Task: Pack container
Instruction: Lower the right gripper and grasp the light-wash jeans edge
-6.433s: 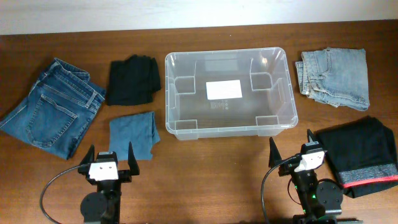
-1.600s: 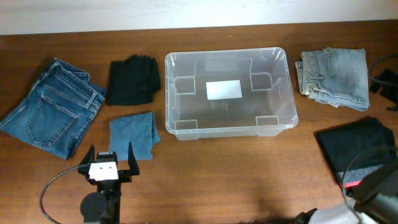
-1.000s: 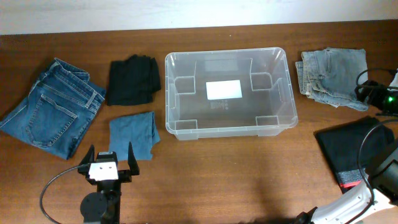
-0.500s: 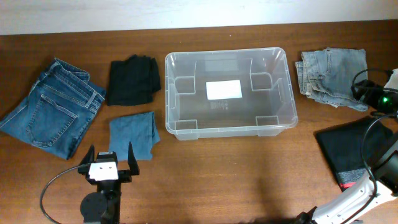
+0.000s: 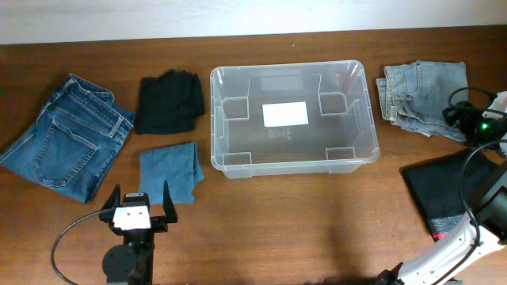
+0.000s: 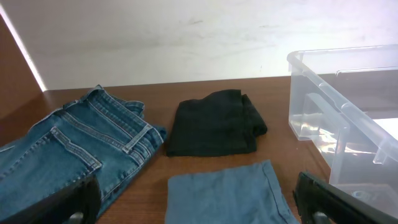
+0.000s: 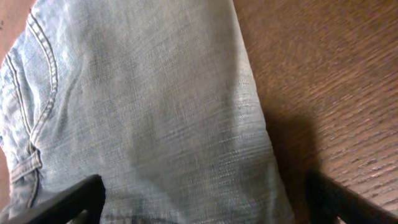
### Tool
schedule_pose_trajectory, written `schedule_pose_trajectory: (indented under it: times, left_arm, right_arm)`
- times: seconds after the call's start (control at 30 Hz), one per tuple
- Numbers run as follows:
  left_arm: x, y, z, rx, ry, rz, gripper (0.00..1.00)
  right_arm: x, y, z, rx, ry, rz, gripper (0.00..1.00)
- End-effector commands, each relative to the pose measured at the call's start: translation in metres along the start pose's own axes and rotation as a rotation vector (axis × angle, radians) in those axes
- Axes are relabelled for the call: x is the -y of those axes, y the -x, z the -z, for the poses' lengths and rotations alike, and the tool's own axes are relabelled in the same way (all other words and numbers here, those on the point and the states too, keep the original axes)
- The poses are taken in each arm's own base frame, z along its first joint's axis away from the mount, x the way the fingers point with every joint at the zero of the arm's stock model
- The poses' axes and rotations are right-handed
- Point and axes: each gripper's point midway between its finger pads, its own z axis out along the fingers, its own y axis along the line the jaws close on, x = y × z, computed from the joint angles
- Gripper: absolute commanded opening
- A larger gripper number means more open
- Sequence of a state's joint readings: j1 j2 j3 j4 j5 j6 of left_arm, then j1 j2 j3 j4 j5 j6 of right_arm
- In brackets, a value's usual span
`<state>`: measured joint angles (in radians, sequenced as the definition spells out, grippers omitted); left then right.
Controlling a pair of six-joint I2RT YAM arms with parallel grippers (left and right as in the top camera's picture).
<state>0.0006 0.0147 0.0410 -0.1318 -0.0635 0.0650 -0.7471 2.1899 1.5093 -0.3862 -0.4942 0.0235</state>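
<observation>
Container (image 5: pixel 212 119): clear bin, empty, at worktop centre, long axis 9–3 o'clock.
Light jeans (image 5: pixel 420 95): folded, at 3 o'clock of the container.
Right hand (image 5: pixel 462 119): released, fingers spread wide over the jeans' 4 o'clock corner; container at its 9 o'clock.
Left hand (image 5: pixel 139 198): released, parked at 7 o'clock, farther from the jeans.

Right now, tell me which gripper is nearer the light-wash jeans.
Right. The right gripper hovers open over the right edge of the light-wash jeans; the left gripper sits far off, on the other side of the container.
</observation>
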Motion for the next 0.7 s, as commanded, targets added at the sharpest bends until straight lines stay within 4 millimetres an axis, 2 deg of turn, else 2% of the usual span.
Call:
schedule_pose_trajectory:
  times: [0.0,0.07,0.17,0.27,0.47,0.67]
  left_arm:
    - [-0.002,-0.001,0.000,0.003,0.014,-0.019,0.99]
    - [-0.002,-0.001,0.000,0.003,0.014,-0.019,0.99]
    - [-0.002,-0.001,0.000,0.003,0.014,-0.019,0.99]
    - [-0.002,-0.001,0.000,0.003,0.014,-0.019,0.99]
    - [-0.002,-0.001,0.000,0.003,0.014,-0.019,0.99]
    - [-0.002,-0.001,0.000,0.003,0.014,-0.019,0.99]
  right_arm:
    - [0.007,-0.017,-0.009,-0.058,-0.032,-0.035,0.63]
    - [0.007,-0.020,-0.009,-0.069,-0.034,-0.041,0.56]
    - [0.007,-0.022,-0.009,-0.077,-0.034,-0.044,0.56]
    - [0.007,-0.023,-0.009,-0.081,-0.034,-0.047,0.49]
    - [0.006,-0.016,0.000,-0.063,-0.037,-0.044,0.23]
    - [0.003,0.001,0.020,-0.011,-0.041,-0.031,0.22]
